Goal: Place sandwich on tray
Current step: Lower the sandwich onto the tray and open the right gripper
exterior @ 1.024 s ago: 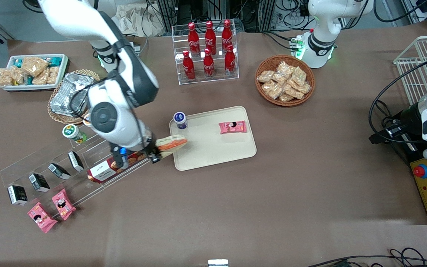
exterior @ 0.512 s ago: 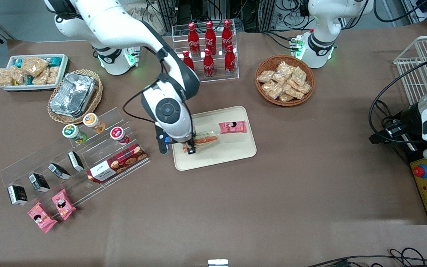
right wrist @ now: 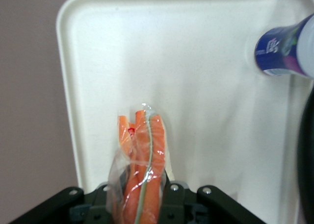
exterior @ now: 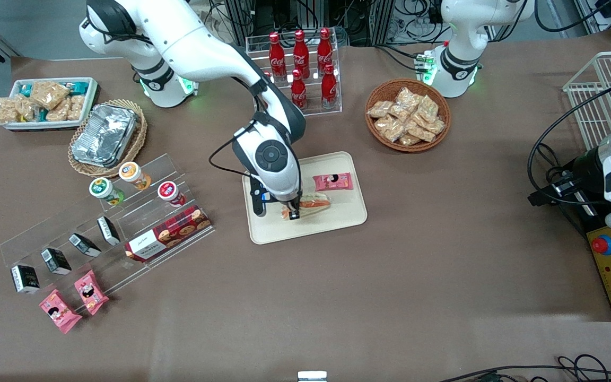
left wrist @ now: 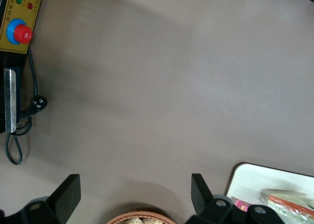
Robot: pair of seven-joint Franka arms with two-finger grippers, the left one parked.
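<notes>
The right arm's gripper (exterior: 290, 211) hangs over the beige tray (exterior: 332, 220), clenched on the wrapped sandwich (exterior: 313, 201), which sits at about half past seven from a pink snack packet (exterior: 332, 182) lying on the tray.

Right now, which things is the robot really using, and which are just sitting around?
Using:
- the sandwich, pinched in the gripper just above the tray
- the tray, the beige one under it

Just sitting around:
- pink snack packet on the tray
- blue-labelled cup on the tray
- cola bottles
- basket of snack packs
- foil container
</notes>
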